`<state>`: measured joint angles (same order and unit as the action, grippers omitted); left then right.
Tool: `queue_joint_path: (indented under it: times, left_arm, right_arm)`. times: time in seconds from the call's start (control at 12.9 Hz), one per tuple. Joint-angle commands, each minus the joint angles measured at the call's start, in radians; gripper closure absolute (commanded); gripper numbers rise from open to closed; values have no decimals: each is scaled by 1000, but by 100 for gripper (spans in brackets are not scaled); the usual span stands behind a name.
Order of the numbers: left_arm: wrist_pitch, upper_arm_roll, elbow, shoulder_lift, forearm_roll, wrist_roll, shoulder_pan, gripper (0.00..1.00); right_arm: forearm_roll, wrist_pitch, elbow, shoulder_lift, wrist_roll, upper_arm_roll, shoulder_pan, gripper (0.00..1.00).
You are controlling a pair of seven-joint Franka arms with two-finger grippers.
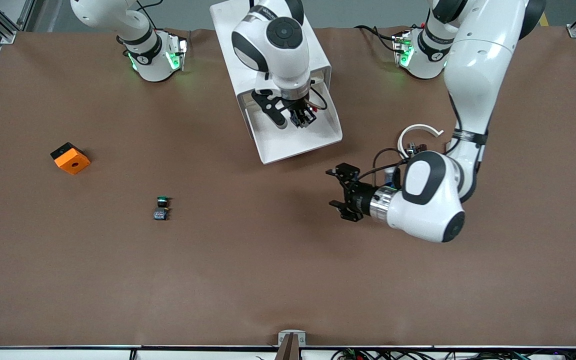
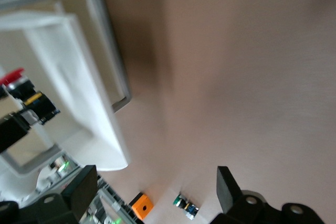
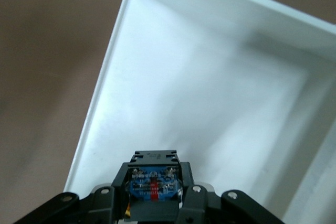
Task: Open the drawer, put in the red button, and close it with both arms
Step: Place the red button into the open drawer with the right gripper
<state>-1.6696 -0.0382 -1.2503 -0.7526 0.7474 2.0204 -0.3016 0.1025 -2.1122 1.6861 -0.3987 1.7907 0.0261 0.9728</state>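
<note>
My right gripper [image 1: 302, 119] hangs over the open white drawer [image 1: 300, 146] and is shut on the red button [image 1: 299, 118]. In the right wrist view the gripper [image 3: 154, 167] grips the button's bluish block body [image 3: 153, 186] over the drawer's white floor [image 3: 210, 77]. The left wrist view shows the button's red cap [image 2: 11, 75] beside the drawer's wall [image 2: 79, 72]. My left gripper [image 1: 336, 191] is open and empty, high over bare table nearer the front camera than the drawer. In its own view it [image 2: 155, 184] frames the table, the drawer and the things near them.
The white cabinet [image 1: 228, 30] that holds the drawer stands at the middle of the table's robot edge. A green-capped button [image 1: 161, 207] [image 2: 185, 206] and an orange block [image 1: 70, 158] [image 2: 140, 206] lie toward the right arm's end.
</note>
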Motion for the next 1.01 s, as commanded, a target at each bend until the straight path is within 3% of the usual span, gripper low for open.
queue_joint_path:
  times: [0.0, 0.08, 0.39, 0.62, 0.93]
  left_arm:
    - [11, 20, -5, 58, -141, -67, -1, 0]
    - [10, 27, -5, 74, -210, -101, -1, 0]
    - [10, 37, -12, 147, -472, -485, 4, 0]
    - [8, 29, -46, 160, -493, -846, 1, 0]
    - [-169, -75, -158, 182, -496, -931, -8, 0]
  right_arm:
    - [-15, 4, -9, -5, 7, 14, 0, 18]
    - [-17, 6, -9, -5, 9, 15, 1, 0]
    - [-27, 11, -40, -5, -16, 20, -11, 0]
    - [-21, 72, -89, -5, -160, 18, -80, 0]
    - [-18, 158, -129, 0, -423, 18, -218, 0]
